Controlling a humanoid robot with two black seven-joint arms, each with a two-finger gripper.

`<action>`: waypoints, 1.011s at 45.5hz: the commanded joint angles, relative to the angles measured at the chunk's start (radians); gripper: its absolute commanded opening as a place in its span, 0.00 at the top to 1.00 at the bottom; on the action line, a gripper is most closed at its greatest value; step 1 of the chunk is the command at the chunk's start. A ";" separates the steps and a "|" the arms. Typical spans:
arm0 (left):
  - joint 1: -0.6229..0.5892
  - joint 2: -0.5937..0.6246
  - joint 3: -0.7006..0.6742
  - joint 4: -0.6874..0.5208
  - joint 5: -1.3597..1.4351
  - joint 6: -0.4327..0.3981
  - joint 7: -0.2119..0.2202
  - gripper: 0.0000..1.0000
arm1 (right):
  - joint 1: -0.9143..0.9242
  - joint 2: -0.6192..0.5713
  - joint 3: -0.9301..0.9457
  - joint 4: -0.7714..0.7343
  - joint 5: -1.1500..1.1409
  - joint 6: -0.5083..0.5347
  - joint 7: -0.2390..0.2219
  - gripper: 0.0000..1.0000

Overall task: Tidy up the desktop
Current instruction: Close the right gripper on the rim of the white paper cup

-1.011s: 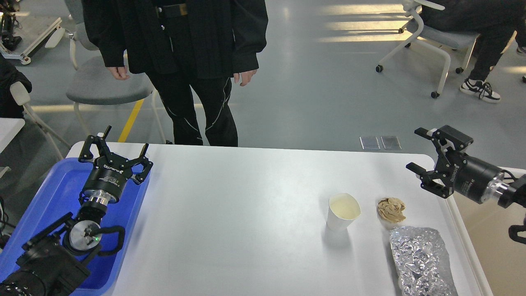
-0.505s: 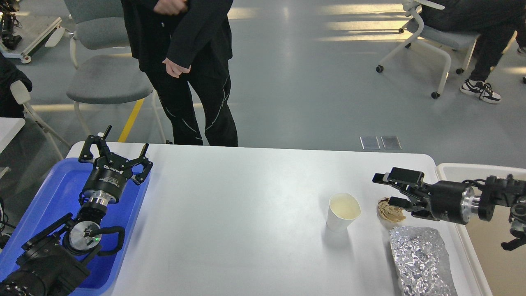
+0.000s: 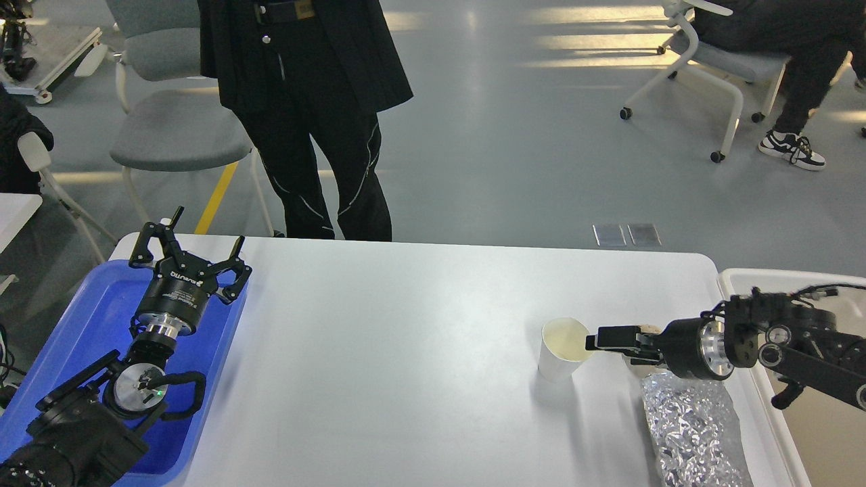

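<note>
The white desktop (image 3: 406, 352) holds a white paper cup (image 3: 563, 352), upright and empty-looking, right of centre. A crumpled sheet of silver foil (image 3: 693, 426) lies at the front right. A brown crumpled wad (image 3: 651, 329) is almost hidden behind my right gripper (image 3: 609, 338). That gripper reaches in low from the right, with its tip at the cup's right rim. It is seen side-on, so its fingers cannot be told apart. My left gripper (image 3: 189, 251) is open and empty above the blue tray (image 3: 88, 304), far from the cup.
A cream-white bin (image 3: 744, 276) stands off the desktop's right edge, under my right arm. A person in black (image 3: 304, 101) stands at the far edge. Chairs (image 3: 169, 135) stand on the floor behind.
My right gripper has swung down and to the left, from above the right edge to the cup's rim, covering the brown wad. The left arm has not moved. The person shifted.
</note>
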 commanded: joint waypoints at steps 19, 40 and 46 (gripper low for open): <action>0.000 0.000 0.000 0.000 0.000 -0.001 0.000 0.00 | 0.066 0.073 -0.109 -0.054 -0.114 -0.129 -0.007 0.00; 0.000 0.000 0.000 0.000 0.000 0.000 0.000 0.00 | 0.063 0.124 -0.114 -0.056 -0.118 -0.161 0.002 0.02; 0.000 0.000 0.000 0.000 0.000 -0.001 0.000 0.00 | 0.063 0.153 -0.118 -0.073 -0.141 -0.193 0.025 0.06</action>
